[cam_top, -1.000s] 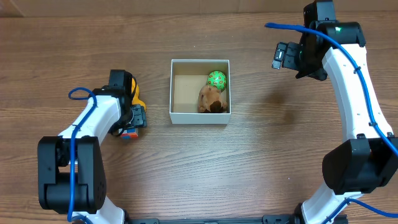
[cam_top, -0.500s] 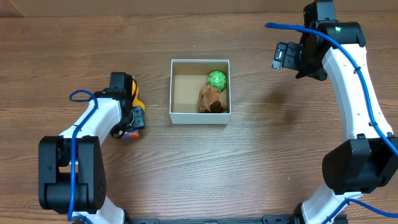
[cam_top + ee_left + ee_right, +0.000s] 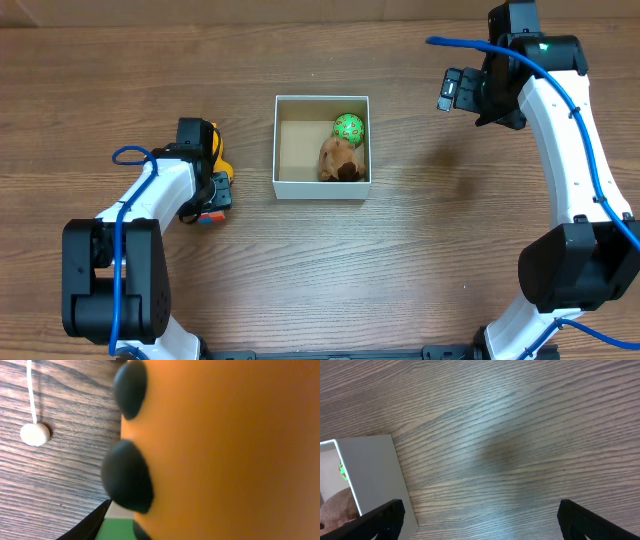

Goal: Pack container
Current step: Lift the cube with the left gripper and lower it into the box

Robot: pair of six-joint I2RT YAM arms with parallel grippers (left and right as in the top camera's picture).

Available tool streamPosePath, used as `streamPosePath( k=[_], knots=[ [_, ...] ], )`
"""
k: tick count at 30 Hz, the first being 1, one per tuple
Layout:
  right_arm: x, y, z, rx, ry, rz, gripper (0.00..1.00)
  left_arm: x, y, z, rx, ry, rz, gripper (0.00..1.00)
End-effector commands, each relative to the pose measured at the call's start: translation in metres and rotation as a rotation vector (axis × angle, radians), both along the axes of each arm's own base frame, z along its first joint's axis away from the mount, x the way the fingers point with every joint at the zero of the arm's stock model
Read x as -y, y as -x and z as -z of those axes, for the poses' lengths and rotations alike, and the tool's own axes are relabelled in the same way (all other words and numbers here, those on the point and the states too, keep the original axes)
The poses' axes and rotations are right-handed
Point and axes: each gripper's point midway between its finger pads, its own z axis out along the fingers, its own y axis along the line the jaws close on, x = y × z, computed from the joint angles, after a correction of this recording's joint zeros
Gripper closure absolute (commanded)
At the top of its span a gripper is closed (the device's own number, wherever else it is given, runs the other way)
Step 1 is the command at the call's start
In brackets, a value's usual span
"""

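Wooden surface (image 3: 420, 250) recorded across the whole overhead view. The right arm (image 3: 570, 150) was seen at the far right edge, and the right hand (image 3: 449, 90) was found released, fingers spread wide with nothing between them, well apart from the work. The container (image 3: 322, 187) was noted at the middle of the surface, between the two arms. A brown plush toy (image 3: 340, 158) and a green patterned ball (image 3: 348, 127) were seen touching in its right half, with bare cardboard showing in its left half. The left hand (image 3: 213, 192) was found low, near the container's left wall, against an orange toy (image 3: 220, 157) whose dark-spotted side filled the wrist view. Whether it was clenched on the toy could not be told. A small red-and-blue item (image 3: 207, 216) was noted just beside it, and a white bead (image 3: 35, 434) on a cord nearby. The step in hand was judged to be taking up the orange toy. A grip centred on the body would be advised, then a lift clear of the thin wall and a low release over the open left half, so that the box is not nudged.
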Motion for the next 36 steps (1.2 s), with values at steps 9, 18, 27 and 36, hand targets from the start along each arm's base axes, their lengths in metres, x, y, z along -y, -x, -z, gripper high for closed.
streamPosePath(
  k=[9,18,27,36],
  knots=[
    [0.004,-0.002,-0.014,0.041,0.006,0.012,0.00,0.001,0.005,-0.009,-0.057,0.004,-0.009,0.60],
    [0.004,-0.002,-0.014,0.041,0.006,0.012,0.00,0.002,-0.009,-0.040,-0.059,0.007,-0.008,0.61],
    [0.004,-0.002,-0.014,0.041,0.006,0.012,0.00,0.019,-0.032,-0.080,-0.006,0.035,0.029,0.60],
    [0.004,-0.002,-0.014,0.041,0.006,0.012,0.00,0.081,-0.053,-0.120,0.093,0.057,0.153,0.60]
  ],
)
